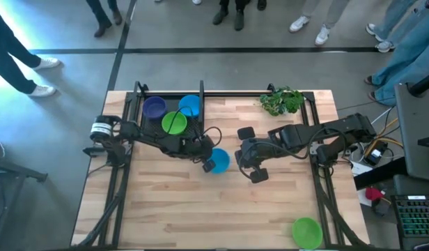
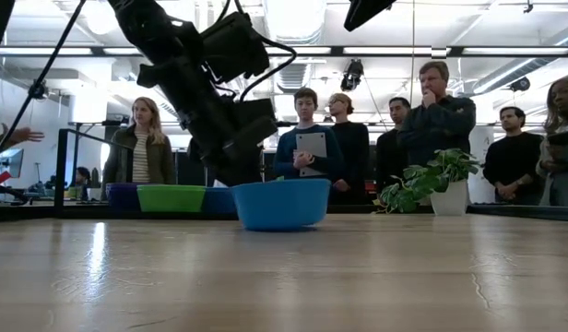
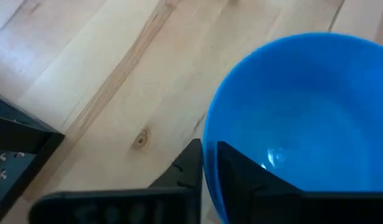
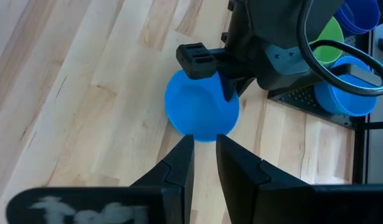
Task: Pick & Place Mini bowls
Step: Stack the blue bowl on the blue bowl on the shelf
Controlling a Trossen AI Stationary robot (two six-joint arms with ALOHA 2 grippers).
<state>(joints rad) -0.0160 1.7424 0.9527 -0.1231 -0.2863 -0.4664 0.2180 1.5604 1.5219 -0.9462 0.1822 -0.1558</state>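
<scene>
A bright blue mini bowl (image 1: pixel 219 161) stands mouth up on the wooden table's middle, its base on the boards (image 2: pixel 282 205). My left gripper (image 1: pixel 208 162) reaches it from the table's left and is shut on its rim (image 3: pixel 207 152). My right gripper (image 1: pixel 255 169) hovers just right of the bowl, well above the table. Its fingers (image 4: pixel 205 140) are barely apart with nothing between them. Purple (image 1: pixel 154 107), lime green (image 1: pixel 174 123) and blue (image 1: pixel 190 104) bowls sit together at the far left. Another green bowl (image 1: pixel 306 231) lies near the front right corner. My left gripper has the blue bowl's rim (image 3: pixel 209 132) on the side toward the table's left. One finger (image 3: pixel 241 173) is inside the bowl and the other (image 3: pixel 190 163) outside its wall. The fingers slant down from the left. The bowl stays upright with its base on the table.
A leafy plant sprig (image 1: pixel 283 101) in a white pot (image 2: pixel 448 196) stands at the far right. Black frame rails (image 1: pixel 134 104) run along the table's left and right sides. Several people (image 2: pixel 312 138) stand beyond the far edge. Bare boards stretch across the near half.
</scene>
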